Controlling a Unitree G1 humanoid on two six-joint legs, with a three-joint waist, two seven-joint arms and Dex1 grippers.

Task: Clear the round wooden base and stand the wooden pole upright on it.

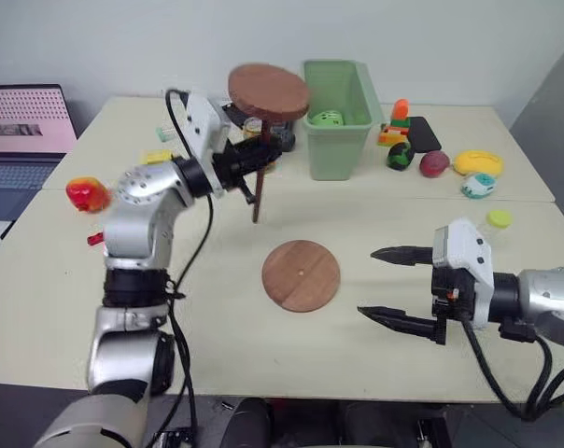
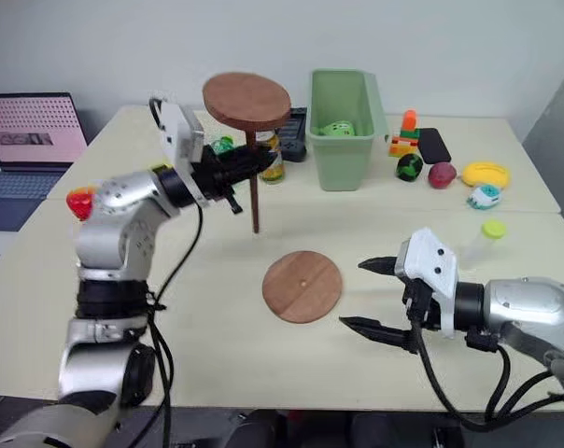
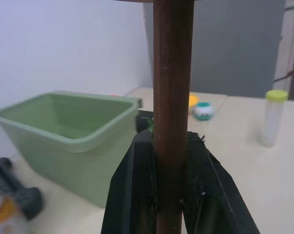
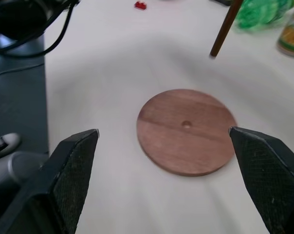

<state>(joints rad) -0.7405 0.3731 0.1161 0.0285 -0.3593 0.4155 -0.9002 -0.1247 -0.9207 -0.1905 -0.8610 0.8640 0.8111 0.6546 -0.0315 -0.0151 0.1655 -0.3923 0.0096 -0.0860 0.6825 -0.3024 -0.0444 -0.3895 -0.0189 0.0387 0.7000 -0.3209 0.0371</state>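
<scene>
While the left gripper (image 1: 254, 157) clamps the wooden pole (image 1: 260, 191) upright above the table (image 1: 58, 280), disc end uppermost, the round wooden base (image 1: 301, 274) lies bare at near centre. Right gripper (image 1: 394, 285), jaws spread and empty, hovers just right of the base.

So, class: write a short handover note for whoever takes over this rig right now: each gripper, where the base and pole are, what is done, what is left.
Left gripper: shut on the wooden pole, held roughly upright above the table, disc end up, free end hanging clear of the tabletop.
Right gripper: open, holding nothing, beside the round wooden base.
Base: flat on the table, nothing on it, centre hole showing.
Done: base cleared, pole lifted.
Left: bring the pole's free end over the hole, seat it, release.
</scene>
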